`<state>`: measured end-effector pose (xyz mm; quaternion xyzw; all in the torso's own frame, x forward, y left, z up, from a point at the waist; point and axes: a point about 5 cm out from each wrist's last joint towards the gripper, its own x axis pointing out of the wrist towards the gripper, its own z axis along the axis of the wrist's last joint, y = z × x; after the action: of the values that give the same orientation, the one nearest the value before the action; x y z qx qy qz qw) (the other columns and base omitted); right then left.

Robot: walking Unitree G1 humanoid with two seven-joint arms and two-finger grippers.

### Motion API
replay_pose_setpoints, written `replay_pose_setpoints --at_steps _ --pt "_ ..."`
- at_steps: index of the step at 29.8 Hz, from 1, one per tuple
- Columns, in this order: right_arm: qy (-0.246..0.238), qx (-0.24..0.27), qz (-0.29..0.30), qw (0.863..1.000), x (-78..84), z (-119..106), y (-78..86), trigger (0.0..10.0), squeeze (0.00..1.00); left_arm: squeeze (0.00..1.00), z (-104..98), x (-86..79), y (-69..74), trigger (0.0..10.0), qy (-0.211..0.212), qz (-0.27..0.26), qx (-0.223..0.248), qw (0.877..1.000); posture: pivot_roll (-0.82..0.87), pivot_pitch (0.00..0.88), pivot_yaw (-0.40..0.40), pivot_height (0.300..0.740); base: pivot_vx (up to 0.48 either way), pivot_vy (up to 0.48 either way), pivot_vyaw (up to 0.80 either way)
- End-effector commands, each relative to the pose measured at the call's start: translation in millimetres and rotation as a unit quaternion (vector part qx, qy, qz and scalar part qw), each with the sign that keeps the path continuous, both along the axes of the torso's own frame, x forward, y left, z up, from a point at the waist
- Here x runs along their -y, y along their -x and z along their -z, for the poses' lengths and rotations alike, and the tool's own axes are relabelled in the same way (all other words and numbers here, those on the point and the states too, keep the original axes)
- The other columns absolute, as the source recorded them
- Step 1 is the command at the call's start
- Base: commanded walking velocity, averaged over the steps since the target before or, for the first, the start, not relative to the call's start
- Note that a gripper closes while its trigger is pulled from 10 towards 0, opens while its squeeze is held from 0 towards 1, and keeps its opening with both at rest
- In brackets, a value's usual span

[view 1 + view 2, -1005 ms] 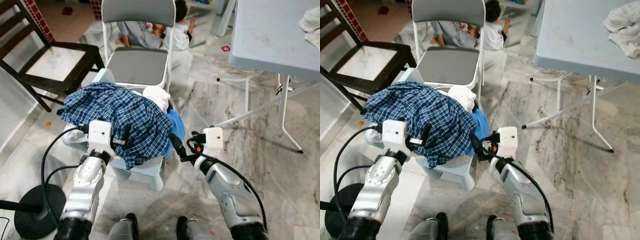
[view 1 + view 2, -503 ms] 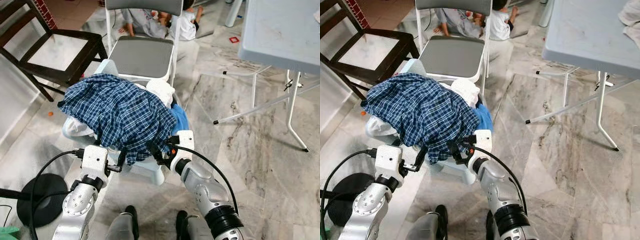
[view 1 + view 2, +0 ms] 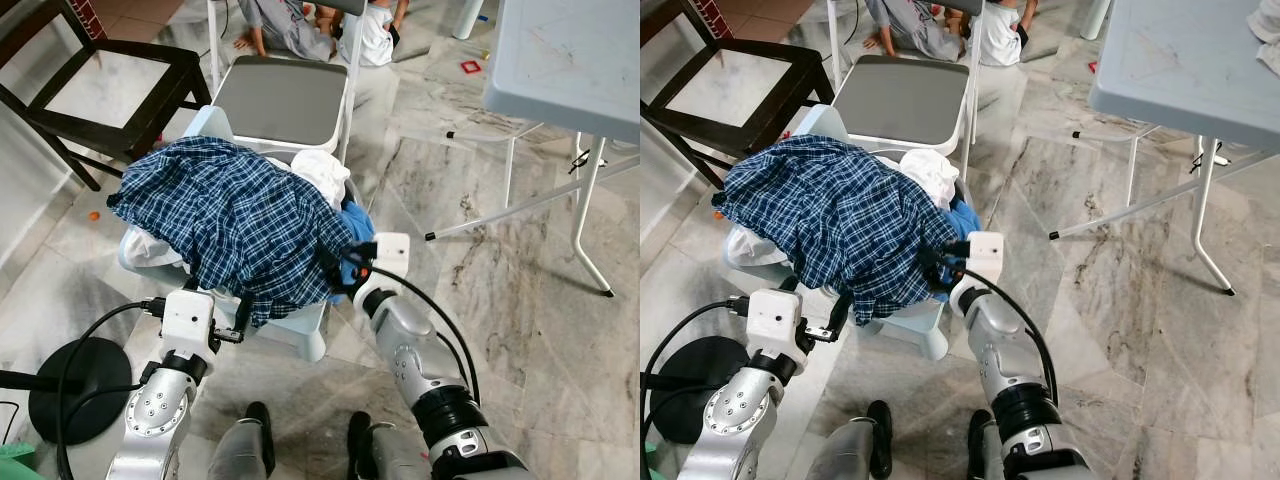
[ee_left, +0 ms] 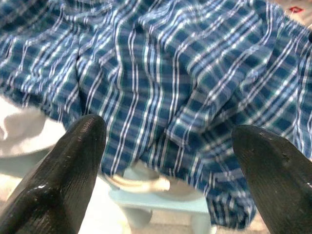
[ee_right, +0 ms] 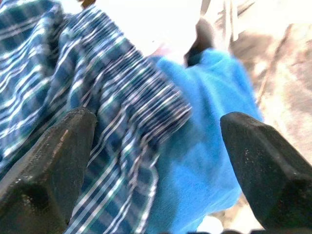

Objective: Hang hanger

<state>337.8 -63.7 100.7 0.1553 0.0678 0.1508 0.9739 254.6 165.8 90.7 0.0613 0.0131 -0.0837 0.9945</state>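
Plainly, progress: early — no hanger can be made out, so nothing is hung yet; if one lies in the pile, the cloth hides it.
Right gripper (image 3: 335,268): fingers spread wide, holding nothing, tips at the near edge of the plaid shirt (image 3: 235,225), where it overlaps the blue garment (image 3: 356,228).
Left gripper (image 3: 240,312): wide open and empty, just below the shirt's drooping hem.
Pile: shirt, blue garment and a white cloth (image 3: 318,180) heaped on a pale basket (image 3: 300,335), straight ahead of both grippers.
Left to do: find the hanger, grip it, carry it to a rail — none in sight.
Room: bare marble floor (image 3: 500,290) out beyond the right gripper; grey folding chair (image 3: 285,100) close behind the pile, dark wooden chair (image 3: 100,100) beyond the left gripper, folding table (image 3: 560,60) farther past the right.
Caution: a person (image 3: 300,20) sits on the floor past the grey chair.
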Motion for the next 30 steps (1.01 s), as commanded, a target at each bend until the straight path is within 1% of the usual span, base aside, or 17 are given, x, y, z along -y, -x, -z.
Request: replay_pose_setpoints --at_steps 1,3,5,6,7,8,9,11,13,17,19,20,23,25,26,27,30 --pt "-0.006 -0.005 -0.002 1.0 -10.0 0 0.8 10.0 0.0 0.0 6 -0.9 3.1 10.0 -0.003 0.002 -0.019 1.0 0.14 0.337 0.002 0.74 0.0 0.0 0.0" --pt "-0.009 -0.011 -0.006 1.0 -13.2 2 1.2 10.0 0.0 0.0 6 -0.5 2.9 10.0 -0.003 0.004 -0.019 1.0 0.14 0.337 0.002 0.74 0.0 0.0 0.0" --pt "-0.03 -0.03 -0.015 0.999 -21.8 5 0.9 7.4 0.0 0.0 5 0.9 2.6 10.0 -0.003 0.007 -0.018 1.0 0.14 0.34 0.005 0.74 0.0 0.0 0.0" --pt "-0.036 -0.036 -0.017 0.999 -24.1 6 0.8 7.4 0.0 0.0 5 1.0 2.8 10.0 -0.003 0.007 -0.018 1.0 0.14 0.341 0.005 0.74 0.0 0.0 0.0" --pt "-0.043 -0.04 -0.017 0.998 -26.2 6 0.4 5.1 0.0 0.0 5 1.3 2.9 10.0 -0.003 0.007 -0.019 1.0 0.14 0.341 0.005 0.74 0.0 0.0 0.0" --pt "-0.049 -0.05 -0.02 0.997 -31.2 7 0.0 4.4 0.0 0.0 5 1.6 3.4 10.0 -0.003 0.007 -0.019 1.0 0.15 0.342 0.006 0.74 0.0 0.0 0.0" --pt "-0.051 -0.056 -0.022 0.997 -34.9 8 -0.1 4.3 0.0 0.0 5 1.8 3.6 10.0 -0.002 0.008 -0.019 1.0 0.16 0.344 0.006 0.74 0.0 0.0 0.0" --pt "-0.052 -0.057 -0.024 0.997 -36.8 8 0.0 4.4 0.0 0.0 4 2.0 3.7 10.0 -0.002 0.008 -0.019 1.0 0.16 0.344 0.006 0.74 0.0 0.0 0.0" --pt "-0.053 -0.06 -0.026 0.996 -42.1 8 0.3 7.7 0.0 0.0 4 1.8 4.7 10.0 -0.002 0.007 -0.018 1.0 0.17 0.349 0.004 0.74 0.0 0.0 0.0" --pt "-0.063 -0.068 -0.025 0.995 -46.1 8 -0.3 7.4 0.0 0.0 2 -0.5 7.2 10.0 0.0 0.003 -0.017 1.0 0.18 0.354 0.003 0.74 0.0 0.0 0.0" --pt "-0.077 -0.073 -0.025 0.994 -47.5 9 -1.4 7.4 0.0 0.0 -1 3.3 9.9 10.0 0.024 0.022 -0.01 0.999 0.19 0.355 0.003 0.74 0.0 0.0 0.0" --pt "-0.082 -0.072 -0.025 0.994 -47.6 8 -2.4 8.7 0.0 0.0 -2 4.6 10.5 10.0 0.028 0.026 -0.008 0.999 0.19 0.358 0.003 0.74 0.0 0.0 0.0" --pt "-0.085 -0.07 -0.024 0.994 -47.7 7 -3.2 9.5 0.0 0.0 -4 7.2 10.9 10.0 0.034 0.036 -0.004 0.999 0.19 0.358 0.003 0.74 0.0 0.0 0.0" --pt "-0.101 -0.055 -0.027 0.993 -49.1 -1 -7.1 6.5 0.0 0.0 -9 16.9 11.0 10.0 0.031 0.066 0.006 0.997 0.19 0.355 0.0 0.74 0.0 0.0 0.0" --pt "-0.101 -0.055 -0.027 0.993 -49.1 -1 -7.1 6.5 0.0 0.0 -9 16.9 11.0 10.0 0.031 0.066 0.006 0.997 0.19 0.355 0.0 0.74 0.0 0.0 0.0" --pt "-0.106 -0.048 -0.032 0.993 -50.7 -4 -8.2 0.0 0.0 0.0 -9 18.1 10.3 10.0 0.03 0.067 0.005 0.997 0.19 0.353 0.0 0.74 0.0 0.0 0.0" --pt "-0.106 -0.046 -0.033 0.993 -51.2 -5 -8.5 0.0 0.0 0.0 -9 18.2 9.9 10.0 0.03 0.066 0.005 0.997 0.19 0.352 0.0 0.74 0.0 0.0 0.0"
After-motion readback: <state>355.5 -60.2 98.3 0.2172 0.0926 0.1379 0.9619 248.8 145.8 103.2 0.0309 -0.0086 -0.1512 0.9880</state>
